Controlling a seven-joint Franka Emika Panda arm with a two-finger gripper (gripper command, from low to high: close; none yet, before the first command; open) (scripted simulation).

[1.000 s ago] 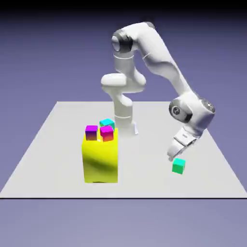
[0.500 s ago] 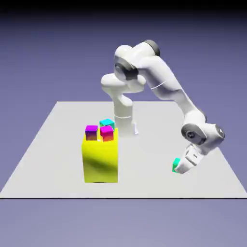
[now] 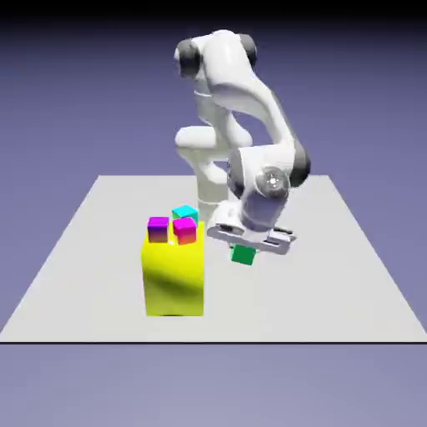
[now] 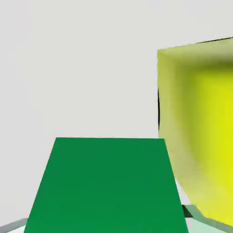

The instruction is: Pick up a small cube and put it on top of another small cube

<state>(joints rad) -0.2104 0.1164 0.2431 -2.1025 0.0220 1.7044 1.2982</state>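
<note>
In the ext. view, right of centre, the green cube (image 3: 243,254) is being held below the gripper (image 3: 243,249), its lower part left uncovered. In the hand view, bottom centre, it is being gripped betw. the fingertips (image 4: 198,219), its plain, flat, matte face being shown large. Left of centre in the ext. view, a smooth yellow block (image 3: 173,275), round-shaded, is being topped w/ a glossy purple cube (image 3: 158,230) and a magenta cube (image 3: 185,231); a cyan cube (image 3: 185,214) is being partly hidden behind.
</note>
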